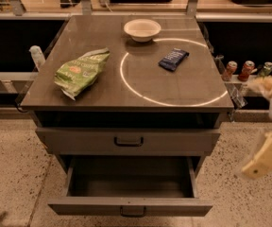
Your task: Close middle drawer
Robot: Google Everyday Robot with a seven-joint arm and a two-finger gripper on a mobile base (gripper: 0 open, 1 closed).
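Note:
The grey cabinet (126, 103) stands in the middle of the camera view. Its middle drawer (174, 206) is pulled far out; its deep grey tray looks empty and a small dark loop handle (132, 212) sits at the centre of its front. The top drawer (183, 142) above it is closed, with a bigger dark handle (129, 141). No lower drawer shows. My gripper (264, 159), cream-coloured and blurred, hangs at the right edge, higher than the cabinet top and well to the right of the cabinet, touching nothing.
On the cabinet top lie a green chip bag (81, 70), a white bowl (142, 30) and a dark blue snack bar (174, 59). Several cans (247, 70) stand on a ledge at the right. A white bottle (37, 56) stands at the left. The floor is speckled.

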